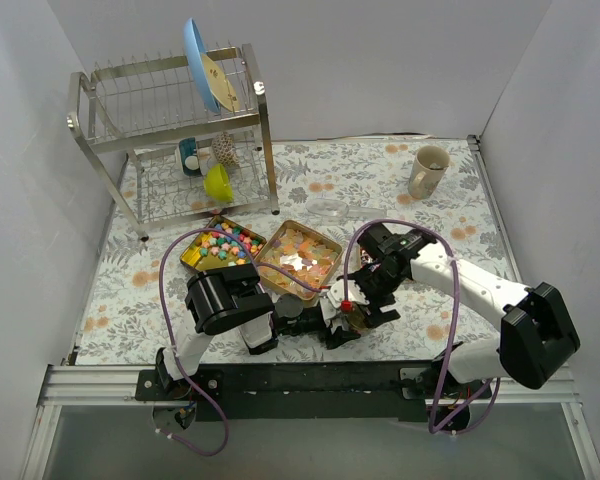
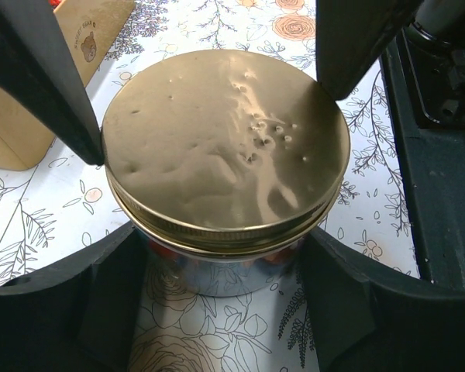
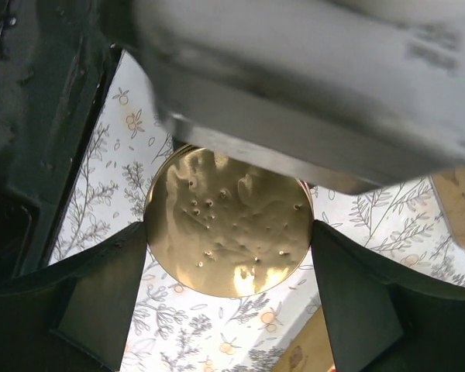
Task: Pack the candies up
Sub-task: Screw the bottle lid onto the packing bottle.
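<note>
A glass jar (image 2: 217, 271) with a dented gold lid (image 2: 225, 147) stands on the flowered cloth near the table's front. My left gripper (image 2: 221, 263) is shut on the jar's glass body, one finger on each side. My right gripper (image 3: 229, 248) comes down from above, and its fingers (image 3: 116, 279) touch the gold lid (image 3: 229, 229) on both sides. Something reddish shows faintly through the glass under the lid. The candies lie in three open gold tins behind the arms, pastel multicoloured ones (image 1: 223, 243) on the left and orange-yellow ones (image 1: 298, 260) in the middle.
A tan box (image 2: 31, 101) stands close beside the jar. At the back left a wire dish rack (image 1: 175, 140) holds a blue plate (image 1: 202, 65) and a yellow-green bowl (image 1: 218, 182). A beige mug (image 1: 428, 170) stands at the back right, with a clear dish (image 1: 327, 210) mid-back.
</note>
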You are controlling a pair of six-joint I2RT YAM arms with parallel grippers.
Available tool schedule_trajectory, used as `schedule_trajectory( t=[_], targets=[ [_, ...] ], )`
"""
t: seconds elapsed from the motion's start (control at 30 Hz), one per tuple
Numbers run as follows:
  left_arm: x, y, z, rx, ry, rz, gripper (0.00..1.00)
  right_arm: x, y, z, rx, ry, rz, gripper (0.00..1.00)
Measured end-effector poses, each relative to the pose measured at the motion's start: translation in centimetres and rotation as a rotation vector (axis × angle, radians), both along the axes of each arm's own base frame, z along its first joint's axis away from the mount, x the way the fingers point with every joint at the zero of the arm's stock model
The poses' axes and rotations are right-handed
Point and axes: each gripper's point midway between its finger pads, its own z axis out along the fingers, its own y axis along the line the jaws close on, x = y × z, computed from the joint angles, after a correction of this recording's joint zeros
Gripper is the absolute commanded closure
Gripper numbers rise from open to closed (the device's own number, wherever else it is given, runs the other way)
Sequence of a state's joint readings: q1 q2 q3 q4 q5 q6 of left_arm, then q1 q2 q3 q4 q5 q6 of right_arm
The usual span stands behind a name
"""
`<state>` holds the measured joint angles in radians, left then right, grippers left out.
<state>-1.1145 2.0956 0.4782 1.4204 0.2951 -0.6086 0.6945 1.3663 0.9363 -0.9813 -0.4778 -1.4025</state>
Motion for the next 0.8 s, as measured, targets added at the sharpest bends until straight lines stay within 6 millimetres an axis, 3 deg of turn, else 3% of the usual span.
schedule_trajectory(
  t=[0.7, 0.8],
  targets=[
    [0.0, 0.1, 0.0, 0.001, 0.001, -0.002, 1.0, 0.2, 0.6, 0.2, 0.013, 0.14, -0.626, 0.34],
    [0.0, 0.1, 0.0, 0.001, 0.0, -0.002, 1.0, 0.5, 1.3, 0.2, 0.023, 0.163, -0.678, 0.27]
  ],
)
